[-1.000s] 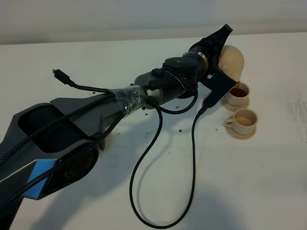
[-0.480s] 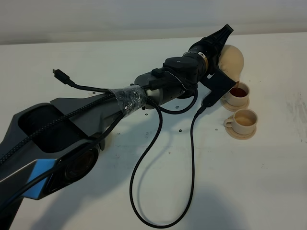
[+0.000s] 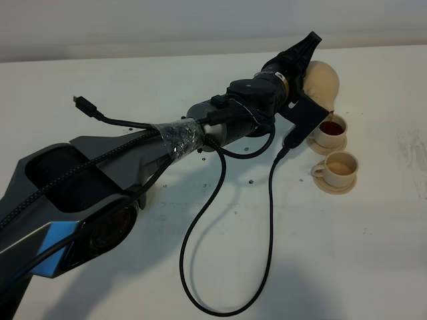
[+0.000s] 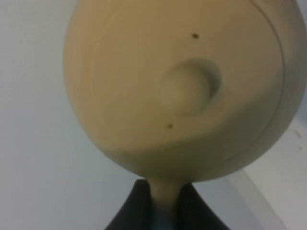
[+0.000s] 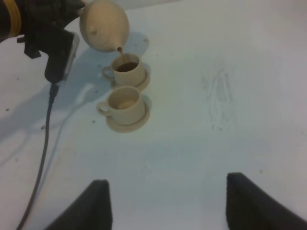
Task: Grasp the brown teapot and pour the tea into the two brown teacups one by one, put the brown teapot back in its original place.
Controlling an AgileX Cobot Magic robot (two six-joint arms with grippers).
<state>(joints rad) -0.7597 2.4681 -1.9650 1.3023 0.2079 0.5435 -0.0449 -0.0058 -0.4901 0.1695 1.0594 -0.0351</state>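
Above the table (image 3: 373,253), near its far edge, the handle of the brown teapot (image 3: 323,80) is clamped in the left hand (image 4: 165,208). The right hand (image 5: 165,201) is held apart, empty. The teapot is tilted over the farther teacup (image 3: 330,130), joined to it by a thin tea stream (image 5: 120,50). The nearer teacup (image 3: 339,167) is set just beside.

The brown teapot (image 4: 144,72) and two brown teacups (image 5: 127,110) look smooth, matt clay.
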